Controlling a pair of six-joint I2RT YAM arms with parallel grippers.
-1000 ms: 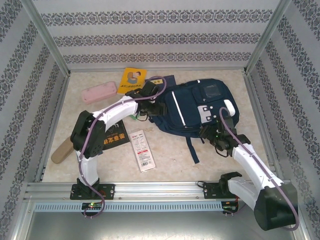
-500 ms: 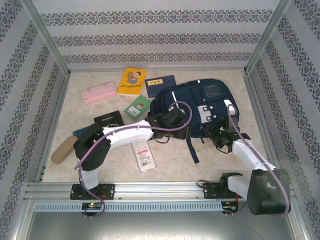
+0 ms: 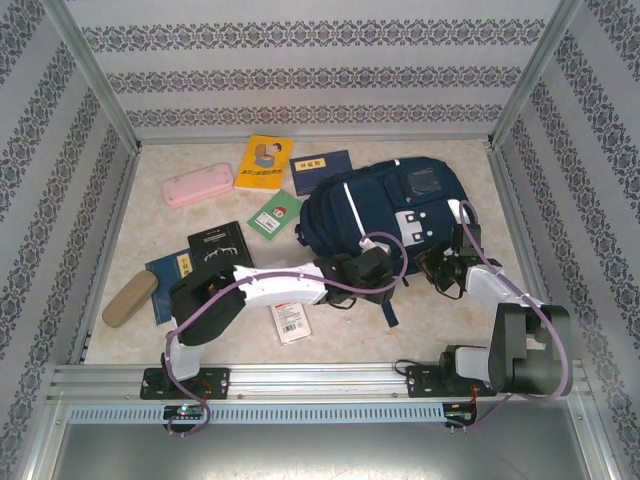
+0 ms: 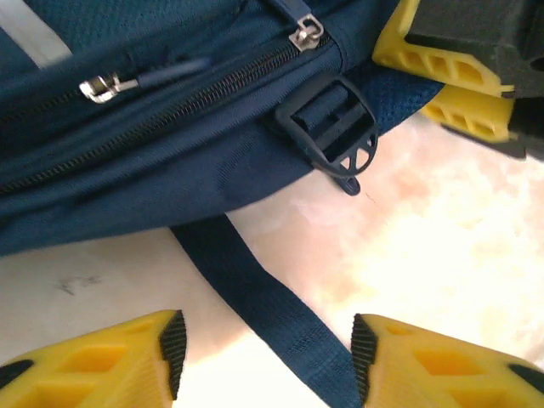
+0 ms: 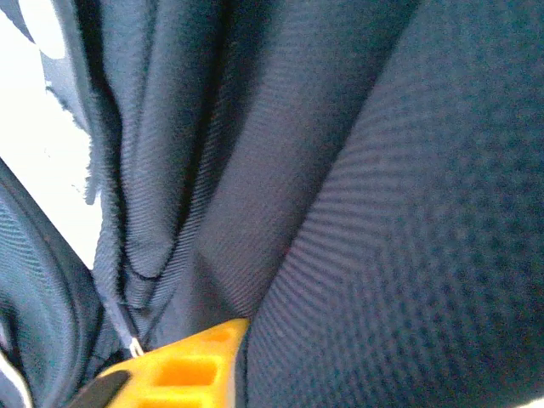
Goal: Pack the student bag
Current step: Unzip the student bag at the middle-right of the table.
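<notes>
Locate left gripper (image 4: 268,342) at near edge of student bag (image 3: 385,205), fingers partly apart astride a loose strap (image 4: 246,280). Note right gripper (image 3: 441,268) closed at the near right corner, seemingly pinching bag fabric. Find bag flat on table (image 3: 340,325), right of centre.

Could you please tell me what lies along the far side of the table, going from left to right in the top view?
From the left: pink case → yellow book → navy booklet → bag.
</notes>
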